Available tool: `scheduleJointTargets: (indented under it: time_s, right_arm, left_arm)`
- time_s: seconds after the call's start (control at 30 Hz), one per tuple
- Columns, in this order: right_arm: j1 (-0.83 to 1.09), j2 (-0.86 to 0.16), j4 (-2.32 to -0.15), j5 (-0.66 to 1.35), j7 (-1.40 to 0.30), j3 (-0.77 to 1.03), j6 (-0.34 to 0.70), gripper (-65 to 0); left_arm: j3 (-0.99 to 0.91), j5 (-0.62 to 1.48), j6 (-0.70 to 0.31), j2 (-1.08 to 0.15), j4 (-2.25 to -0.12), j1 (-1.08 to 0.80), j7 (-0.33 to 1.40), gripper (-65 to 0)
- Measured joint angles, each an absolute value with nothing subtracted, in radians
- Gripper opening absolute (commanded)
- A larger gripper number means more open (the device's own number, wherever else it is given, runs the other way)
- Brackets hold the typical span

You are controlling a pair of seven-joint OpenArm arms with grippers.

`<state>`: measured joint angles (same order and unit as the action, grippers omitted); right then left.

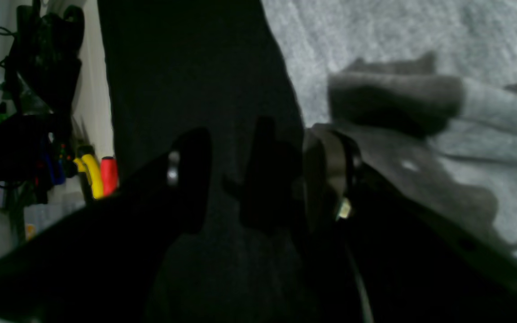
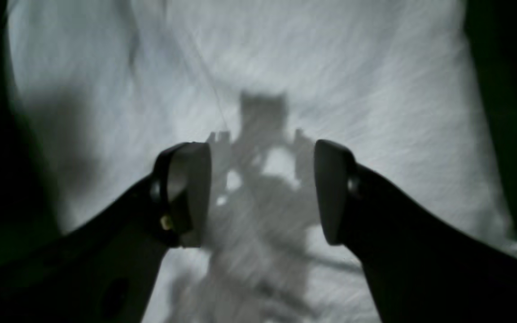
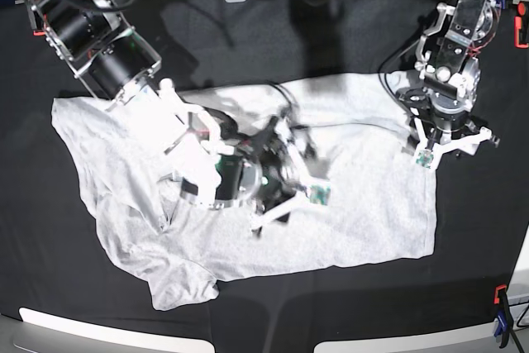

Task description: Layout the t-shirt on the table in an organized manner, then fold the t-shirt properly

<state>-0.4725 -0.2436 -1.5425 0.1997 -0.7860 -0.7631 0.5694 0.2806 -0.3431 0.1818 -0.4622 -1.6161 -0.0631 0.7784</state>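
Pale heather-grey cotton, the t-shirt lies spread but rumpled across the middle of the table; layout step in hand, no fold begun. Right gripper hovers over mid-shirt, jaws wide apart, holding nothing; left gripper sits at the shirt's edge, jaws parted, seemingly empty, though the view is dark and blurred. Next move, as I judge it: pinch the bunched edge and pull it flat.

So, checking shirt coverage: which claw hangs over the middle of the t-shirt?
The right claw: only t-shirt shows between its open fingers. The left claw sits at the shirt's edge, over the table.
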Motion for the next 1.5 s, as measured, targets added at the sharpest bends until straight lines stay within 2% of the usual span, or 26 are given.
scheduleJointTargets:
  time_s: [0.13, 0.27, 0.43, 0.5, 0.57, 0.67, 0.77, 0.9, 1.1, 1.23, 1.3, 1.5]
  right_arm:
    - [-0.473, -0.25, -1.554, 0.074, -0.752, -0.762, 0.362, -30.9]
    - [-0.47, -0.249, -1.555, -0.043, -0.752, -0.762, 0.247, -30.9]
    - [-0.46, -0.247, -1.556, -0.337, -0.896, -0.762, -0.076, -30.9]
    - [-0.46, -0.25, -1.555, -0.467, -0.96, -0.758, -0.144, -30.9]
    - [-0.46, -0.25, -1.555, -0.505, -0.973, -0.757, -0.151, -30.9]
    - [-0.46, -0.246, -1.555, -0.428, -0.956, -0.758, -0.081, -30.9]
    - [-0.46, -0.247, -1.557, -0.297, -0.91, -0.759, 0.107, -30.9]
    - [-0.459, -0.25, -1.587, -0.099, -0.947, -0.759, 0.359, -30.9]
    - [-0.463, -0.249, -1.675, 0.309, -1.065, -0.76, 0.627, -30.9]
    - [-0.423, -0.249, -1.639, 0.306, -1.085, -0.76, 0.671, -30.9]
    - [-0.4, -0.25, -1.61, 0.221, -1.051, -0.76, 0.675, -30.9]
    - [-0.403, -0.244, -1.505, 0.176, -0.963, -0.76, 0.671, -30.9]
  left_arm:
    - [0.281, -0.344, 0.182, -0.46, -1.616, -0.063, 0.779, -34.3]
    - [0.281, -0.344, 0.182, -0.46, -1.616, -0.063, 0.778, -34.3]
    - [0.281, -0.343, 0.182, -0.461, -1.616, -0.063, 0.779, -34.3]
    - [0.281, -0.344, 0.182, -0.46, -1.616, -0.063, 0.778, -34.3]
    - [0.281, -0.343, 0.182, -0.46, -1.616, -0.063, 0.778, -34.3]
    - [0.281, -0.344, 0.182, -0.46, -1.616, -0.063, 0.778, -34.3]
    - [0.281, -0.344, 0.182, -0.46, -1.616, -0.063, 0.778, -34.3]
    - [0.281, -0.343, 0.182, -0.46, -1.616, -0.063, 0.778, -34.3]
    - [0.281, -0.338, 0.182, -0.46, -1.616, -0.063, 0.778, -34.3]
    - [0.281, -0.291, 0.183, -0.461, -1.616, -0.063, 0.778, -34.3]
    - [0.281, -0.289, 0.182, -0.46, -1.616, -0.064, 0.778, -34.3]
    - [0.281, -0.288, 0.182, -0.461, -1.616, -0.063, 0.779, -34.3]
